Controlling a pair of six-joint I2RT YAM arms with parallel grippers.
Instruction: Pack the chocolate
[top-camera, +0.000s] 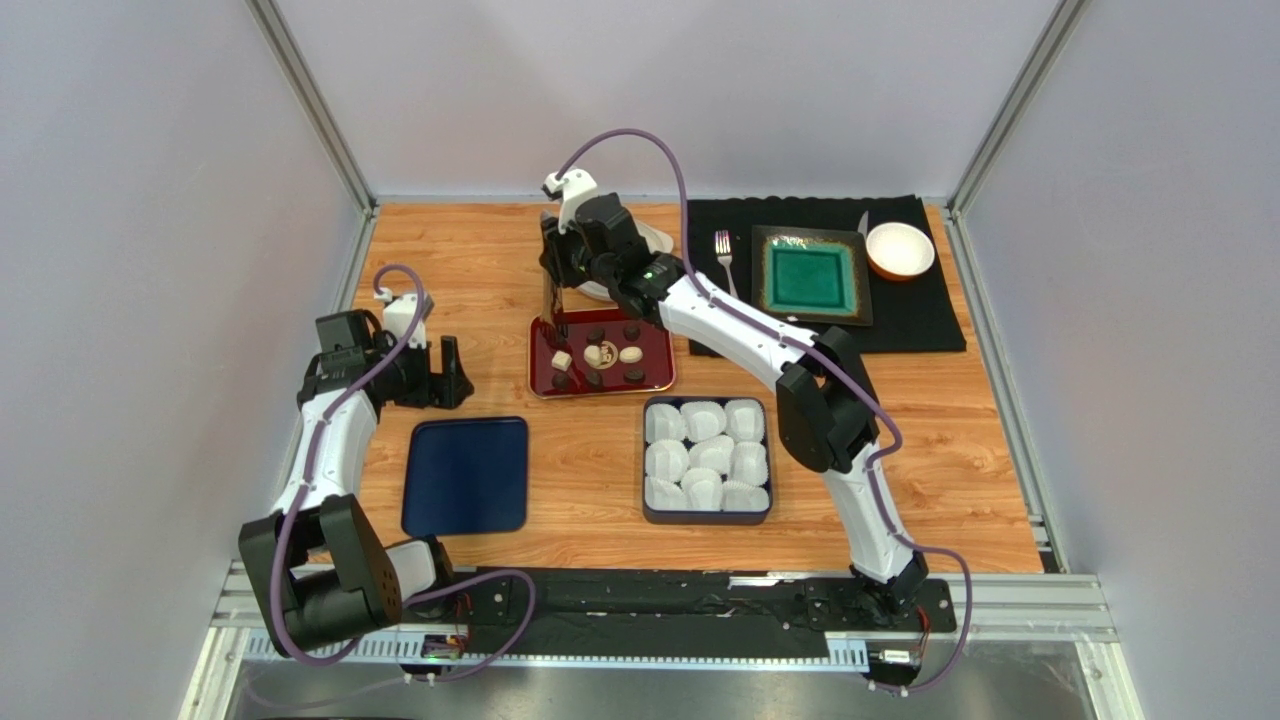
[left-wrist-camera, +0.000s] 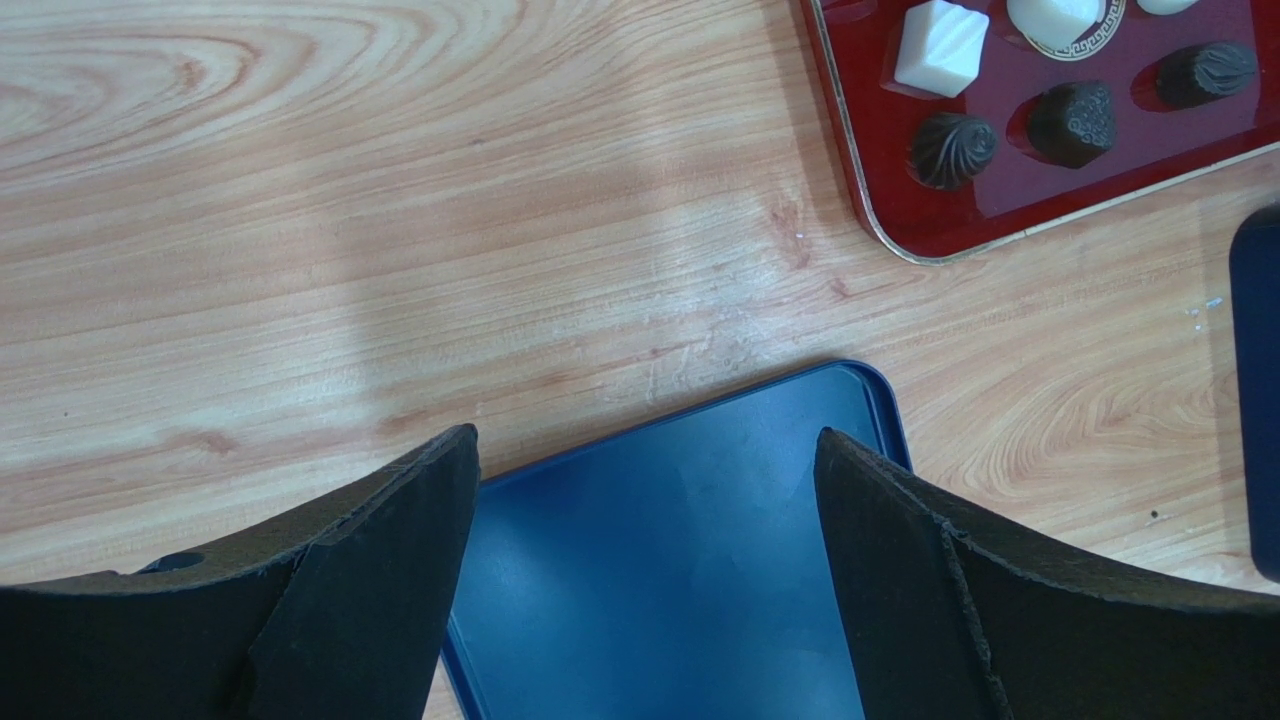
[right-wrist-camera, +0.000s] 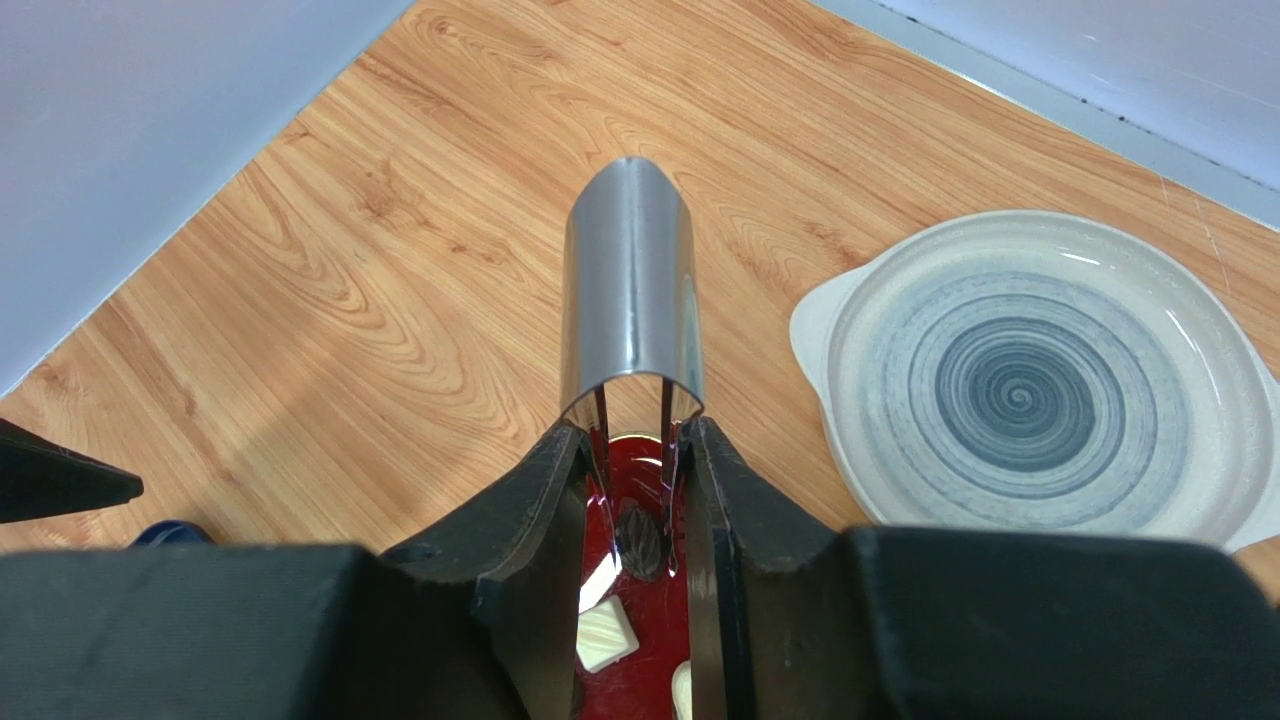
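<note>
The chocolate lies in a red tray (top-camera: 657, 375): several dark pieces and a few cream ones (top-camera: 631, 356). My right gripper (top-camera: 564, 293) is shut on metal tongs (right-wrist-camera: 631, 285) and stands over the tray's far left corner. In the right wrist view the gripper (right-wrist-camera: 634, 435) pinches the tongs, whose arms flank a dark ridged chocolate (right-wrist-camera: 642, 543); a white square piece (right-wrist-camera: 606, 633) lies just nearer. My left gripper (left-wrist-camera: 646, 450) is open and empty above a blue lid (left-wrist-camera: 676, 570). The left wrist view shows the tray's corner (left-wrist-camera: 902, 225) with a white cube (left-wrist-camera: 939, 45) and dark pieces (left-wrist-camera: 953, 147).
A dark box (top-camera: 649, 510) holding several white paper cups (top-camera: 706, 458) stands right of the blue lid (top-camera: 467, 476). A black mat (top-camera: 932, 315) at the back right bears a fork (top-camera: 724, 258), a green plate (top-camera: 810, 276) and a bowl (top-camera: 899, 249). A grey swirl plate (right-wrist-camera: 1037, 375) sits behind the tray.
</note>
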